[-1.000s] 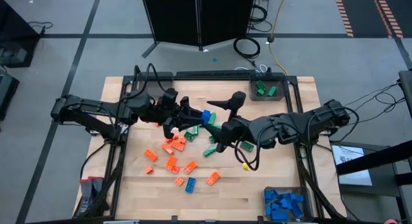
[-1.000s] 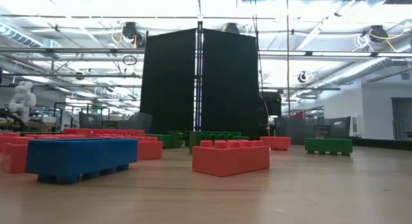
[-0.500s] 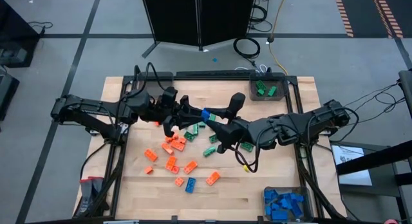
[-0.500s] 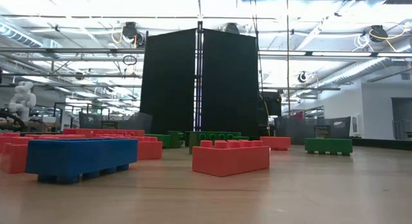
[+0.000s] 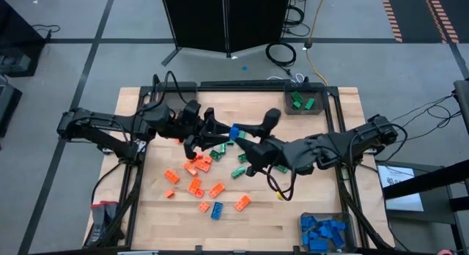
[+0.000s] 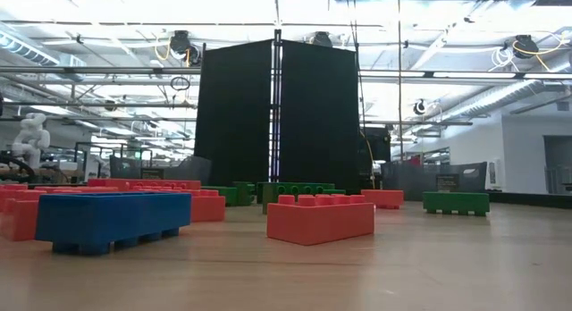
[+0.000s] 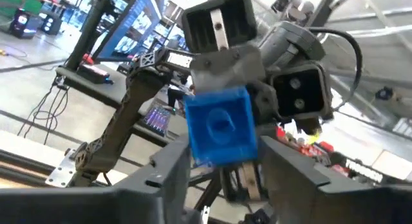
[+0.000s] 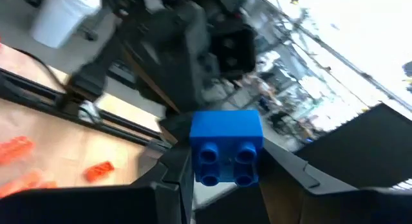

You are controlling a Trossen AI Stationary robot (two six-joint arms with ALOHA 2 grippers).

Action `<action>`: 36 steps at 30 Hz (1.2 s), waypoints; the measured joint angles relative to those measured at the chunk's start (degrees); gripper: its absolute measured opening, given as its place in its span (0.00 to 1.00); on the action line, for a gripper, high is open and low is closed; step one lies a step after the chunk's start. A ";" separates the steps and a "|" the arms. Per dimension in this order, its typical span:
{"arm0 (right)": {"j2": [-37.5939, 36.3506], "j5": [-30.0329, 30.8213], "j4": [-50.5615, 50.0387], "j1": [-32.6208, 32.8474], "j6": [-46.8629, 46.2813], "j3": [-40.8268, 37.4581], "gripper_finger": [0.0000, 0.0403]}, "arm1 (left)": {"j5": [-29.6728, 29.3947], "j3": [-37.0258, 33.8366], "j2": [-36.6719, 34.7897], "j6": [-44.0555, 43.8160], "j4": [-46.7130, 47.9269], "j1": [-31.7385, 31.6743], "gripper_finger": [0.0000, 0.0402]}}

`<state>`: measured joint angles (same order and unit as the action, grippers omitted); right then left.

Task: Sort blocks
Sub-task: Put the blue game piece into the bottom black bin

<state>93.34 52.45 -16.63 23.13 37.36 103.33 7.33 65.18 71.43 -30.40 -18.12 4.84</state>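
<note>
Over the middle of the wooden counter point(image 5: 293, 211), the two arms meet around one blue block point(image 5: 234, 132), raised clear of the wood. The right tool point(image 5: 239, 135) reaches in from the right and is clamped on it: in the right wrist view the block sits snug between that arm's two dark fingers point(image 8: 283, 169), its studded top facing the camera. The left tool point(image 5: 225, 132) comes in from the left and brackets the same block. From the left wrist view we see the block's hollow blue underside with the right arm's grey head just behind it. We cannot tell whether the left tool grips or has let go.

Below the meeting point, loose blocks lie scattered on the counter. Orange blocks point(image 5: 195, 185) spread toward the left and the near edge, green blocks point(image 5: 239, 171) lie just under the right arm, and another blue one point(image 5: 217, 210) lies among the orange.

A bin at the far right corner point(image 5: 288, 108) holds green blocks, and a bin at the near right corner point(image 5: 303, 242) is heaped with blue ones.

From counter height we see an oblong blue brick point(image 6: 112, 220) at left and an orange one point(image 6: 320, 219) at centre. A green one point(image 6: 456, 202) lies farther right, with a tall black panel point(image 6: 277, 114) behind them.

We can read no writing on any block or bin.
</note>
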 joint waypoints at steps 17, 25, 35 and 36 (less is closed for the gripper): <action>-6.14 -4.24 -52.29 21.28 -70.67 -0.02 0.29 | -5.47 -0.01 -7.65 3.27 36.35 -2.76 0.62; 0.80 -36.33 -64.39 34.24 -108.05 -4.02 0.29 | -7.08 -0.01 -7.36 0.88 44.24 0.71 0.62; 9.53 -49.94 -59.56 45.11 -127.41 -4.45 0.29 | -9.55 0.05 -3.94 0.67 45.74 5.92 0.62; 10.17 -51.07 -60.20 45.68 -128.35 -4.45 0.29 | -9.57 0.05 -3.07 0.70 45.71 6.31 0.62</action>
<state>103.51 1.38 -76.83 68.81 -90.98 98.88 -2.24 65.23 68.36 -29.70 27.59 11.15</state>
